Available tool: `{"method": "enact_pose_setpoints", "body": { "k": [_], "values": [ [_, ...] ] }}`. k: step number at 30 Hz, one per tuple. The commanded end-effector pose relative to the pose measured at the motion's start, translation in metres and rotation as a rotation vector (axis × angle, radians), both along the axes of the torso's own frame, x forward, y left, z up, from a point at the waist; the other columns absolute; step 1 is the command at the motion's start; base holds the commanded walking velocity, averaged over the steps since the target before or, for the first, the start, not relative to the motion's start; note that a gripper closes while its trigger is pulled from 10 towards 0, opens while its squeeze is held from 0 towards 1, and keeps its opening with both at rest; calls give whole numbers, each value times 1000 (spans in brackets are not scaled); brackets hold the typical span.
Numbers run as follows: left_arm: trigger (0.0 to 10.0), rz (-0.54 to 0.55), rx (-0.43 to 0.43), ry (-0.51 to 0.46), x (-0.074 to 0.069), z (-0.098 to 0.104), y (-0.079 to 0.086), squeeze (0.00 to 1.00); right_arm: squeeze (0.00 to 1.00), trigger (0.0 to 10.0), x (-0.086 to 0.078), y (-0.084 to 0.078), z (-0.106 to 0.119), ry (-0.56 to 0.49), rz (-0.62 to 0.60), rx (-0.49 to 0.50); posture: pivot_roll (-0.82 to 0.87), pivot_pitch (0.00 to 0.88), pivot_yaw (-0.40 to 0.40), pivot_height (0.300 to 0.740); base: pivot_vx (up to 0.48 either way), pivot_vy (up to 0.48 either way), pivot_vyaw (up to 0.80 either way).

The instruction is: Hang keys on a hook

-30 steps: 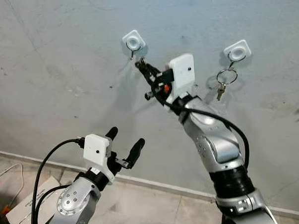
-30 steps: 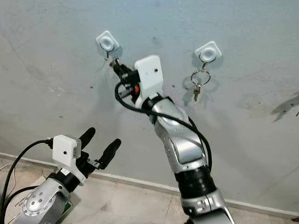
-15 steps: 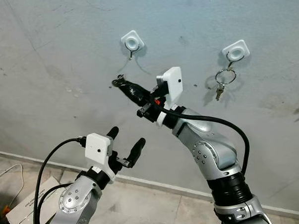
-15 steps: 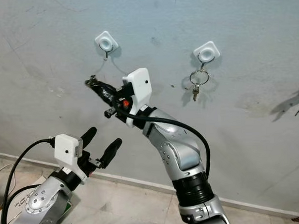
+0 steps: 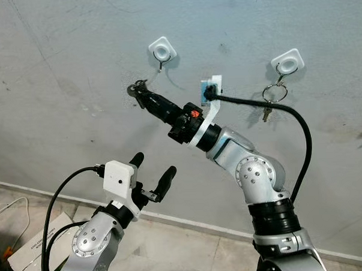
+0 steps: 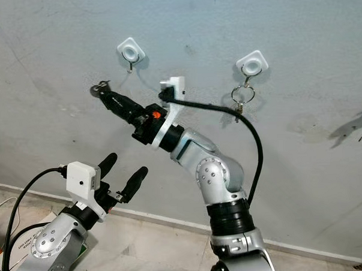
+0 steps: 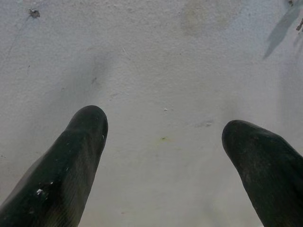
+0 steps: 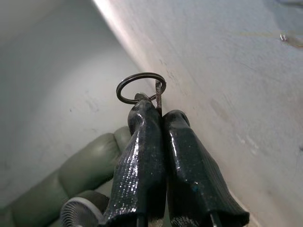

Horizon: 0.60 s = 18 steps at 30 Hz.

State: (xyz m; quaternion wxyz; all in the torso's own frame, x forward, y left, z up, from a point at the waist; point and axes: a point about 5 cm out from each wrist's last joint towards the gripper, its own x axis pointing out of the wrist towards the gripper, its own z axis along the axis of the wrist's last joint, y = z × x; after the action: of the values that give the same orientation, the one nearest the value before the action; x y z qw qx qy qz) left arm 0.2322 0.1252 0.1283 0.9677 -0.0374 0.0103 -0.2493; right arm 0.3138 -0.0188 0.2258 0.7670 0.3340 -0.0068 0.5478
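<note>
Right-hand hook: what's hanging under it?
From the right-hand hook hangs a key ring with a small key below, against the wall; any further keys cannot be made out.

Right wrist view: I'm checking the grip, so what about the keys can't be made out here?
- Keys: mostly hidden between the right gripper's shut fingers; only the ring and a thin edge show.
- Key count: cannot tell.
- Eye views: keys too small for detail.

Right gripper (image 5: 138, 93) raised, reaching up-left, jaws pressed together; left gripper (image 5: 151, 170) low, jaws spread.
</note>
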Motion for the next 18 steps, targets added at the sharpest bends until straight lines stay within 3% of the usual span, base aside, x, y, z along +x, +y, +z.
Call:
{"method": "enact_pose_setpoints", "body": {
  "k": [1,6,16,17,18],
  "values": [
    [10000,5,10,4,0,-1,1,0,0,10000,0,13,10,-1,19,27,133,74,19,740,0,0,0],
    [10000,7,10,4,0,-1,1,0,0,10000,7,15,9,-43,-87,-74,133,74,19,740,0,0,0],
    [10000,7,10,2,0,-1,0,0,0,10000,6,12,15,-329,-343,-334,131,75,19,740,0,0,0],
    [10000,7,10,2,0,-1,0,0,0,10000,4,9,12,-372,-370,-399,131,75,19,740,0,0,0],
    [10000,6,10,3,0,-1,0,0,0,10000,0,5,1,-458,-379,-555,131,75,19,740,0,0,0]
  ]
}}
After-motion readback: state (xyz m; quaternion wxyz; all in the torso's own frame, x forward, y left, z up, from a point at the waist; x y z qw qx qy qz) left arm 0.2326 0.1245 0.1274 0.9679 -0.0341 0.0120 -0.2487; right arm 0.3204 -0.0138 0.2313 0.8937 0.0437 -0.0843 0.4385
